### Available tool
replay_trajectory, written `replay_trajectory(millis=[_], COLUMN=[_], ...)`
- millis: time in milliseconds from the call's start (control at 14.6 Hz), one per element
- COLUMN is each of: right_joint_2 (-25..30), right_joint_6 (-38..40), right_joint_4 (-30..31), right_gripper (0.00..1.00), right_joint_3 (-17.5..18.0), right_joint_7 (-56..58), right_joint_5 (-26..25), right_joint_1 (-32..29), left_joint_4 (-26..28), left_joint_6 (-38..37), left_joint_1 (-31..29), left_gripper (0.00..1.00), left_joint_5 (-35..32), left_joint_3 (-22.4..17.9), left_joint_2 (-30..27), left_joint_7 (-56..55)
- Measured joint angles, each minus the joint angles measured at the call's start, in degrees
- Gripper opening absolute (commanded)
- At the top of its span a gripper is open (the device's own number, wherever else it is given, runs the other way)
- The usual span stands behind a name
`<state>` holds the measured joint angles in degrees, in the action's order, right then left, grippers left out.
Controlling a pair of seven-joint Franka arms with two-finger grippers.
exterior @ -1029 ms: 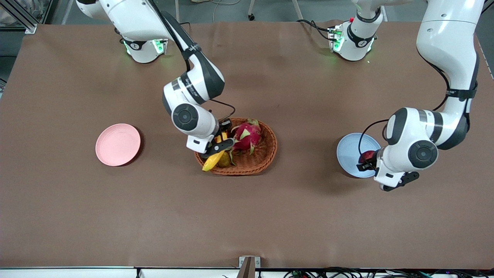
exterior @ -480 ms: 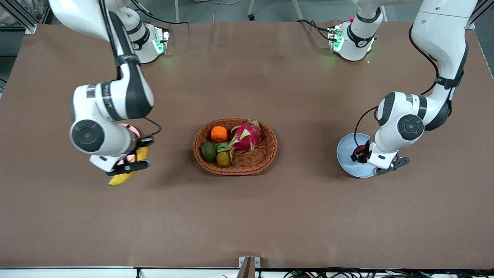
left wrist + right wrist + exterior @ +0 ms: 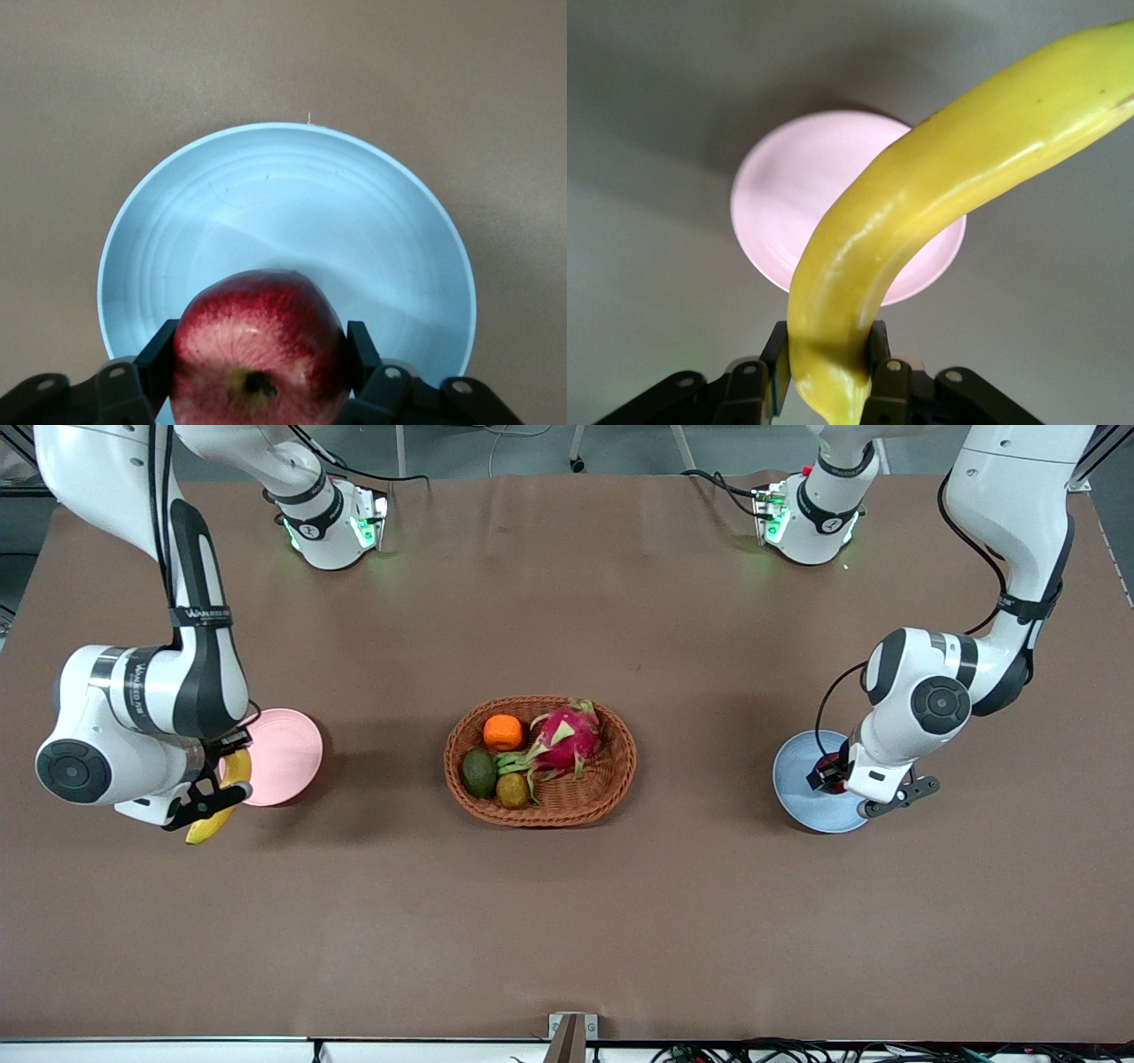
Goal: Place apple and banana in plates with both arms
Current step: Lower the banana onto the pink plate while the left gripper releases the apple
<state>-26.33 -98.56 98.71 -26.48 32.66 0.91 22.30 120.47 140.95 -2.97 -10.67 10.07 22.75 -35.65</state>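
My right gripper (image 3: 213, 793) is shut on the yellow banana (image 3: 217, 802) and holds it in the air at the edge of the pale pink plate (image 3: 283, 755). In the right wrist view the banana (image 3: 921, 212) curves across the pink plate (image 3: 780, 212) below it. My left gripper (image 3: 837, 779) is opening around the dark-red apple (image 3: 828, 769) low over the light blue plate (image 3: 802, 784). In the left wrist view the apple (image 3: 259, 345) sits between the black fingers (image 3: 152, 354) over the blue plate (image 3: 292, 204).
An oval wicker basket (image 3: 620, 766) stands mid-table between the plates, holding a magenta dragon fruit (image 3: 567, 735), an orange (image 3: 502, 732) and two green-brown fruits (image 3: 479, 772). The brown table (image 3: 567, 921) spreads nearer the front camera.
My right arm has carried the banana out of the basket to the pink plate and toward its outer edge. My left gripper has lowered the apple closer to the blue plate.
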Motion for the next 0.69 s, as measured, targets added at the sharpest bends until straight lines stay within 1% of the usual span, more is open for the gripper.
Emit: replay_trajectory(millis=[206, 343, 480, 617, 686], right_joint_2=[0.1, 0.8, 1.8, 2.7, 3.1], right_joint_6=[-2.3, -5.3, -10.2, -14.4, -15.3], right_joint_4=[3.1, 6.1, 10.6, 15.2, 16.7], right_gripper=[0.18, 0.18, 0.18, 0.18, 0.18], right_joint_3=[0.0, 0.0, 0.1, 0.2, 0.2], right_joint_7=[4.7, 5.8, 6.3, 6.3, 6.3], right_joint_5=[-2.6, -3.8, -5.0, -5.8, -5.9], right_joint_1=[-0.5, -0.5, -0.4, -0.3, -0.3], left_joint_4=[-1.8, -4.9, -10.9, -18.6, -22.6], left_joint_6=[0.0, -2.3, -10.0, -19.3, -23.6], left_joint_1=[0.0, 0.0, 0.0, 0.1, 0.2], left_gripper=[1.00, 1.00, 1.00, 1.00, 1.00], left_joint_5=[0.0, 0.0, 0.0, 0.0, 0.0], left_joint_3=[0.5, 1.1, 2.6, 4.7, 5.9], left_joint_2=[-0.4, -1.2, -2.4, -3.2, -3.4], left_joint_7=[-0.1, -0.1, -0.1, -0.1, 0.0])
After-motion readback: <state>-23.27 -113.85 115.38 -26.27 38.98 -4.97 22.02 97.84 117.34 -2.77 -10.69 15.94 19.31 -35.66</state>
